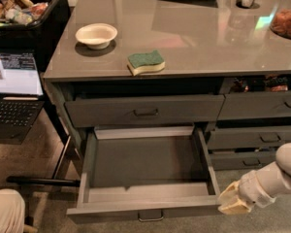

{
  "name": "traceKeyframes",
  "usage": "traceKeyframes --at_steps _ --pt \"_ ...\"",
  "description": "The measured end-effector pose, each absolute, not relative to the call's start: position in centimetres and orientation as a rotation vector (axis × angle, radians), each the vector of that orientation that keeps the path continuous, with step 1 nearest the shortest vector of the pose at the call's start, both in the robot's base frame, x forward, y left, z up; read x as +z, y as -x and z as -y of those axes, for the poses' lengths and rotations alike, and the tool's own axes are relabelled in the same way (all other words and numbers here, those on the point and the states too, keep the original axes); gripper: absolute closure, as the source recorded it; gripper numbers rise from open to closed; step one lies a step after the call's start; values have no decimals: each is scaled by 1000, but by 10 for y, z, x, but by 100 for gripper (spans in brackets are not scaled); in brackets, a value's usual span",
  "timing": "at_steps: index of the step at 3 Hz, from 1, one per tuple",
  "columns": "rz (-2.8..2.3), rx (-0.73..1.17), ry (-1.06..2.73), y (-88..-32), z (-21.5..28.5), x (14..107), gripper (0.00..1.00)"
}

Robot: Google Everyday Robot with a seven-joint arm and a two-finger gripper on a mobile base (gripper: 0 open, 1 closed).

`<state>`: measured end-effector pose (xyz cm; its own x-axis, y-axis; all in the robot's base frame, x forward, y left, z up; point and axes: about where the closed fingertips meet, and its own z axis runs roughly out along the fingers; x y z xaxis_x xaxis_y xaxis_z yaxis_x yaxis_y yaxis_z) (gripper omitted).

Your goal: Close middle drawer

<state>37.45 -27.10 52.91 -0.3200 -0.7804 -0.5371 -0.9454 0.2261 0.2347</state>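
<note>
Counter (pixel 199 38): grey glossy top, fills the upper frame.

Middle drawer (pixel 145 161): under the counter's left section, second row down, pulled far out toward the camera. The box is shallow, plain grey, nothing in it. Low flat front at the bottom edge of the frame, with a small dark handle (pixel 151 216) at centre.

Top drawer (pixel 145 111): directly above it, taller front, pushed in.

Narrower drawers (pixel 259 106): stacked to the right. The top one is partly open with some items showing behind its front.

Laptop (pixel 14 91): left of the counter, lid up, screen lit.

Arm (pixel 276 174): white, comes in from the lower right.

Claw (pixel 234 200): cream-coloured, at the right end of the middle drawer's front, just beside that corner. Can't tell if it's touching. It's partly open. Can't tell whether it has hold of anything.

Bowl (pixel 96 35): cream, on the counter's left side.

Sponge (pixel 145 62): green over yellow, near the counter's front edge, right of the bowl and apart from it.
</note>
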Motion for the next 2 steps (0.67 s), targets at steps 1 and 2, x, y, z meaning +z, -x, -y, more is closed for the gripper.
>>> traceKeyframes --at_steps 1,2 --pt "-2206 835 1586 -361 272 484 87" --pt "-2217 846 1560 -362 273 443 100"
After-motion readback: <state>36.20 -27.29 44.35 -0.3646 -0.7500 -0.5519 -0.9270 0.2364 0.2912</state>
